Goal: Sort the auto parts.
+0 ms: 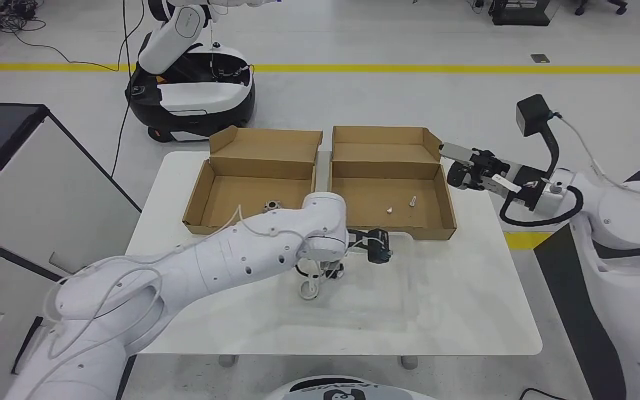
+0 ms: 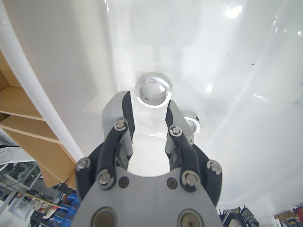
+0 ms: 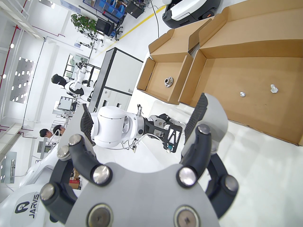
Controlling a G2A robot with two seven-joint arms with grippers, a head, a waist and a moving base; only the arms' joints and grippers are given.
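Left tool: fingers apart, nothing between them, pointed down at the desk just in front of the boxes
Ring: a bright metal ring lying flat in a clear tray on the desk just past the left tool's fingertips, in line with the gap between them; whether it touches them I cannot tell
Second ring: a like piece in the same tray just beside the first, partly hidden behind one finger of the left tool
Right tool: fingers spread wide, holding nothing, held in the air off the outer side of the right box, well apart from both rings
Left box: open cardboard, one flanged part lying on its floor
Right box: touching or nearly touching the left box, two bolts lying near each other on its floor
Desk: white and glossy, both boxes at its far half, the rings nearer the front
Room: pale floor with a yellow line running beyond the desk; another robot parked just behind the left box; a cabinet off to the left
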